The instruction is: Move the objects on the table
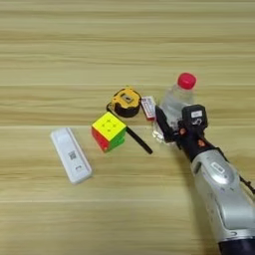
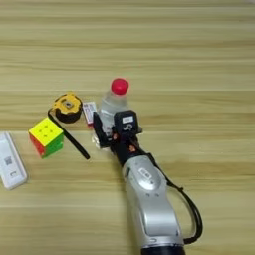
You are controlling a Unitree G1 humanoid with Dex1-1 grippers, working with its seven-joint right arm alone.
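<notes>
The right gripper (image 1: 174, 122) has its 2 black fingers spread around the clear red-capped bottle (image 1: 175, 99); no label is readable on it.

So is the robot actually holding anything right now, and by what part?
Cannot be told for sure. The right gripper straddles the lower body of the clear bottle, fingers on either side, but a closed grip isn't visible.

Hand (image 1: 175, 123) hides bottle (image 1: 175, 98) base; device (image 2: 10, 167) cut off.
</notes>
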